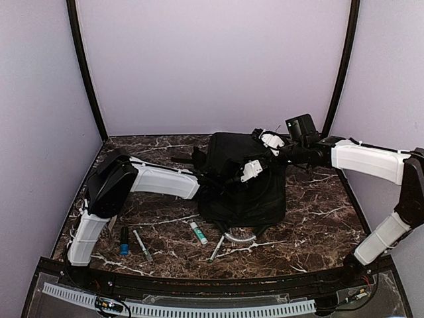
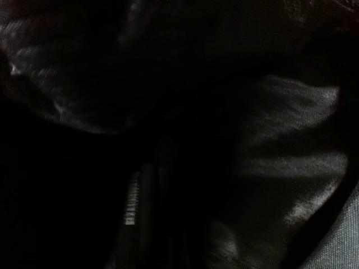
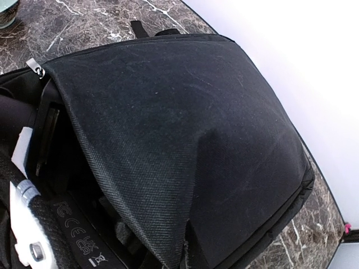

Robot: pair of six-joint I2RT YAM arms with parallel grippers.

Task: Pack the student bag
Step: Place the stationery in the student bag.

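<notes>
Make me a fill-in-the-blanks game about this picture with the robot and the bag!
1. The student bag is colored ____.
2. The left arm reaches into the ____.
3. The table is dark ____ with white veins.
4. The marker nearest the left arm's base has a ____ tip.
Missing words: black, bag, marble, blue.

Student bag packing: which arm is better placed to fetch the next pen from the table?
Left, probably: the pens lie on its side of the table, while the right gripper seems to hold the student bag open.
</notes>
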